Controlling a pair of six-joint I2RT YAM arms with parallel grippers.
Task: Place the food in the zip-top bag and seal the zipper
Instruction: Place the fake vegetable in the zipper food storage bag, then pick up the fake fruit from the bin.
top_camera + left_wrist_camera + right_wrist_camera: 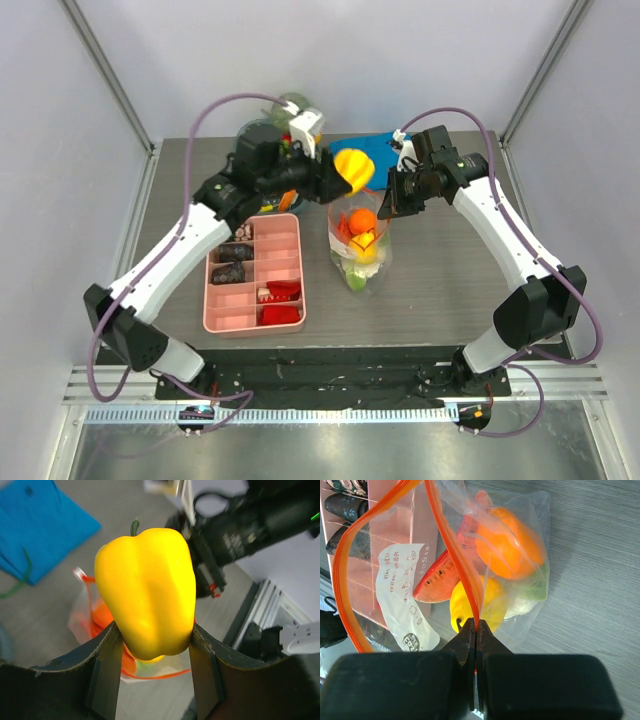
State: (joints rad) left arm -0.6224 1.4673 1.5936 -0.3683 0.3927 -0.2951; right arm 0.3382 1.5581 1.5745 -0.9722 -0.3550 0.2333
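Note:
My left gripper (152, 647) is shut on a yellow toy bell pepper (147, 590) and holds it in the air above the mouth of the zip-top bag (360, 245); the pepper shows in the top view (352, 166) too. My right gripper (476, 630) is shut on the orange-red zipper (455, 555), holding the bag's mouth open. Inside the clear bag (520, 540) lie an orange (507, 542), a watermelon slice (437, 580), a yellow pear (492, 602) and a green and white piece (532, 592).
A pink compartment tray (290, 270) with small dark and red pieces sits left of the bag. A folded blue cloth (385, 152) lies behind the bag. A green and dark object (290, 105) stands at the back edge.

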